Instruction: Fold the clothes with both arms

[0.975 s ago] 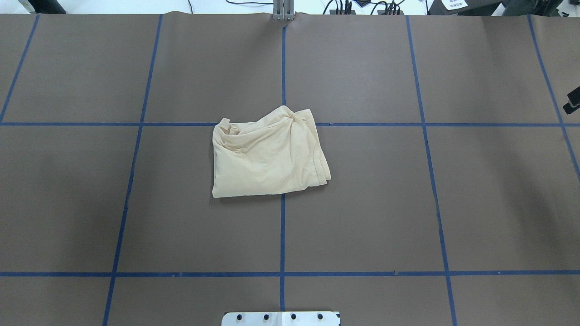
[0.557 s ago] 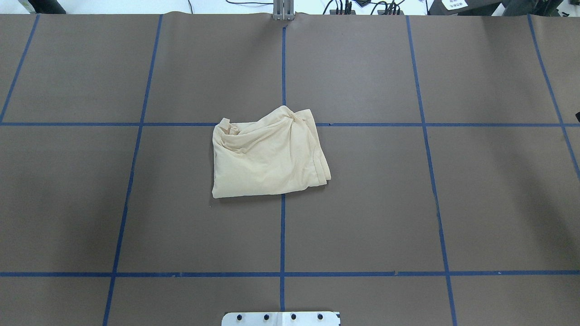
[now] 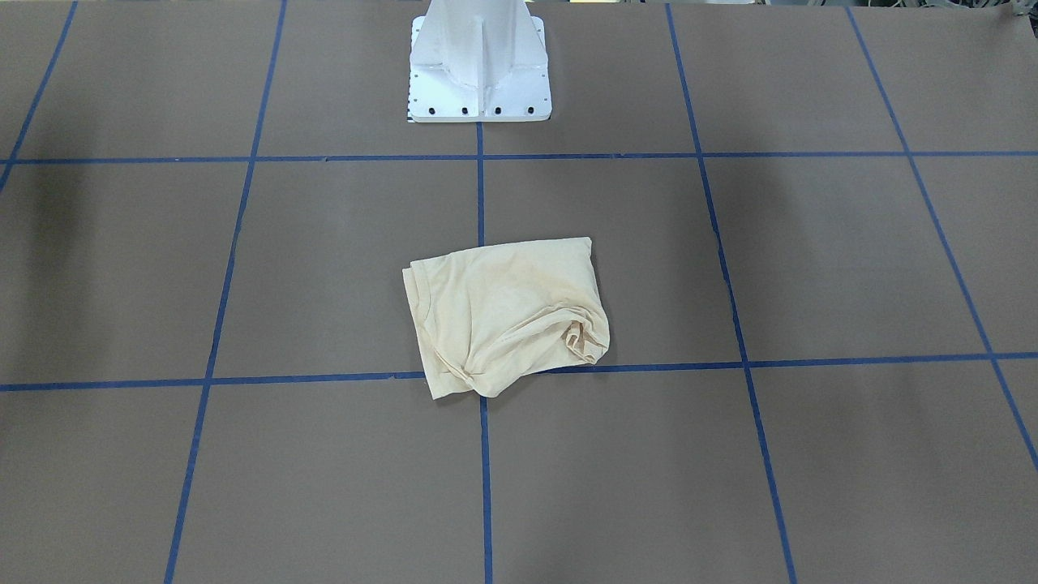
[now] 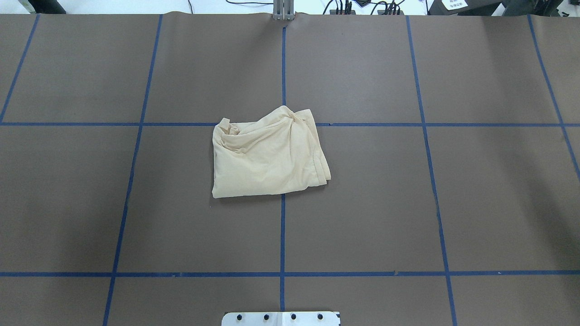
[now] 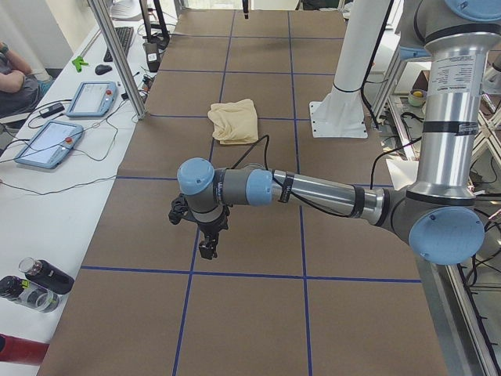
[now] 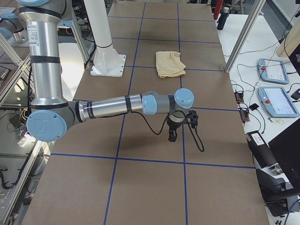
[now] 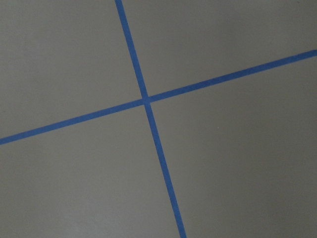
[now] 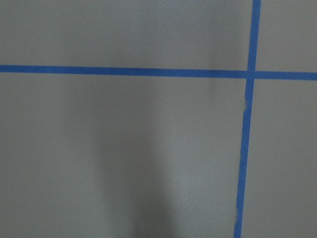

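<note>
Shirt (image 4: 267, 156) lies folded in a rumpled packet at centre frame overhead, covering a crossing of blue tape (image 4: 282, 63) on the counter (image 4: 385, 203); the front view adds the white pedestal (image 3: 478, 65) at top. The arms show only from the sides: left arm (image 5: 321, 190) reaches low across mid-frame, left fingers (image 5: 206, 249) pointing down, well apart from the shirt, and right arm (image 6: 108, 105) likewise, right fingers (image 6: 172, 136) down. Spread or pressed together, I cannot tell for either, and both wrist cameras catch only counter and tape.
</note>
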You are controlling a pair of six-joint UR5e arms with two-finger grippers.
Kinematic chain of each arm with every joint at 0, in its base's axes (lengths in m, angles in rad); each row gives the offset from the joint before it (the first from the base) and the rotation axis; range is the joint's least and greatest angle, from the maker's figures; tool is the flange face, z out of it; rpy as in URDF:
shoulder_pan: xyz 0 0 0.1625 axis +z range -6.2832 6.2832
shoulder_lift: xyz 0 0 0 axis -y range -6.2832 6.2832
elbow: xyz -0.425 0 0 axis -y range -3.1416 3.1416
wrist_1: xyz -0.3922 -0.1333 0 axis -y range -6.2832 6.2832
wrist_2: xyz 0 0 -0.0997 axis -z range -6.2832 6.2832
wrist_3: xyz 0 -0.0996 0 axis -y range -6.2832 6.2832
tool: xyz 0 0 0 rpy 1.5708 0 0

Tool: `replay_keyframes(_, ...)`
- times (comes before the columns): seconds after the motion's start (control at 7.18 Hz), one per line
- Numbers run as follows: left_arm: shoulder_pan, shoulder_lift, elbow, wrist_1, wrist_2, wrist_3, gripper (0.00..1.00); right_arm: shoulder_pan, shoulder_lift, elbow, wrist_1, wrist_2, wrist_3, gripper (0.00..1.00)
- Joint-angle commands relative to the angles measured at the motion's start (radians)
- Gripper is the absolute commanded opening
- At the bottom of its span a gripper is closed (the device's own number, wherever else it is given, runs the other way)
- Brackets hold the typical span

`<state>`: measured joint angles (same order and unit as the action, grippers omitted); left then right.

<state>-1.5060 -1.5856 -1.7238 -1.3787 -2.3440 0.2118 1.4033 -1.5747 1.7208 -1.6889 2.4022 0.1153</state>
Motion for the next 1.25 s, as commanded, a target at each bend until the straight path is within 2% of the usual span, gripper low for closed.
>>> replay_keyframes(0.0,0.001,0.007,0.05,-0.009,-0.008,-0.005,0.99,0.003,-0.028,-0.003,0.002,0.0,-0.022,1.0)
replay_keyframes(0.42,-0.002,0.012,0.118,-0.095,-0.006,-0.006,0.99,0.072,-0.039,-0.017,0.002,0.002,-0.072,1.0)
replay_keyframes(0.7,-0.003,0.012,0.118,-0.098,-0.005,-0.008,0.99,0.135,-0.051,-0.017,0.002,0.0,-0.091,1.0)
replay_keyframes(1.11,-0.022,0.01,0.115,-0.098,-0.002,-0.008,0.99,0.163,-0.059,-0.012,0.018,-0.014,-0.083,1.0)
